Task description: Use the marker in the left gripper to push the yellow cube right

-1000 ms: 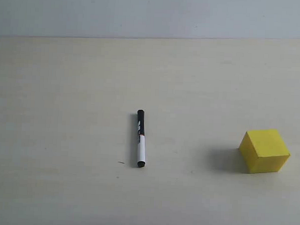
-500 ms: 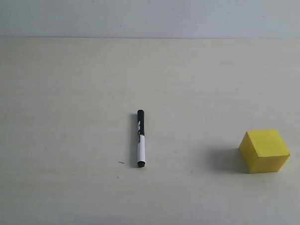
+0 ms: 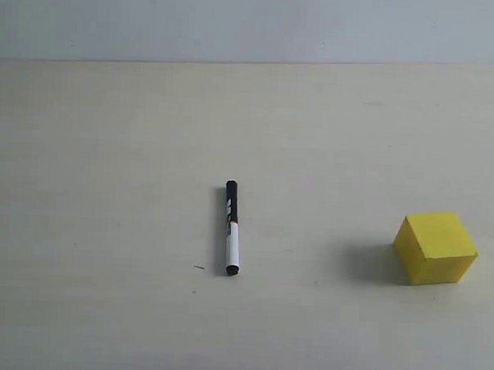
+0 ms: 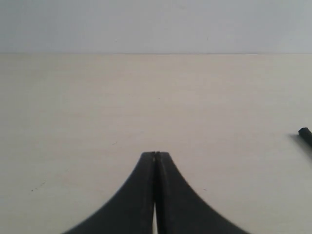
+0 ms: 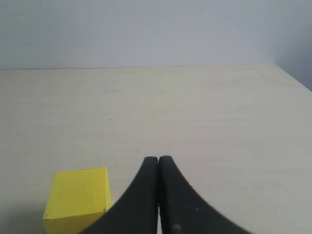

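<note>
Exterior view: slim black-and-white marker [image 3: 231,228] lying flat near the middle of the pale beige table [image 3: 107,187], black half toward the far edge; plain bright yellow cube [image 3: 435,247] resting well apart to its right. Left wrist view: black two-fingered left gripper [image 4: 156,155], fingers pressed together tip to tip over the table, with the marker's black end [image 4: 306,136] just showing at the edge of view, apart from them. Right wrist view: black right gripper [image 5: 158,158], fingers likewise together, yellow cube [image 5: 78,197] on the table near them.

No wording can be read anywhere — the print on the marker [image 3: 231,227] is too small.
</note>
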`<state>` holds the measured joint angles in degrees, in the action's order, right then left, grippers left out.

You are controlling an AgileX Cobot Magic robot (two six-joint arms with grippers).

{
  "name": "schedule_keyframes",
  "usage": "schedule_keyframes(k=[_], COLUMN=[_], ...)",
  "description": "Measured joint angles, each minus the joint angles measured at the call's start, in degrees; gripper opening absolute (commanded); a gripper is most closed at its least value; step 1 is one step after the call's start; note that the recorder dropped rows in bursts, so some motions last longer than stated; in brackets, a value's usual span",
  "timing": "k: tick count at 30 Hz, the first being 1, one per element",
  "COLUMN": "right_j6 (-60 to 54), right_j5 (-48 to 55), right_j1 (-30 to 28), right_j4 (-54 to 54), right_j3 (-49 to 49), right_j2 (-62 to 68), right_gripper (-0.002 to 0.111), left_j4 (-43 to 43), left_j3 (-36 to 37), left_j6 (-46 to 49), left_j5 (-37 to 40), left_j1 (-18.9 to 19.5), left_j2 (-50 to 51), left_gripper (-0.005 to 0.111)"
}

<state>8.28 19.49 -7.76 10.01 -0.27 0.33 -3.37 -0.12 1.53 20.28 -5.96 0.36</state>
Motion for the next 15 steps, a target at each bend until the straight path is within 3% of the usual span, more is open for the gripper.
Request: schedule_keyframes(k=[15], right_j6=[0.00], right_j5=[0.00], right_j1=[0.00], right_j4=[0.00], right_j3=[0.00], right_j2=[0.00], right_gripper=[0.000], left_j4=[-0.11], left_j3=[0.00], left_j6=[0.00], left_j5=[0.29], left_j1=[0.00], left_j2=[0.00], left_gripper=[0.000])
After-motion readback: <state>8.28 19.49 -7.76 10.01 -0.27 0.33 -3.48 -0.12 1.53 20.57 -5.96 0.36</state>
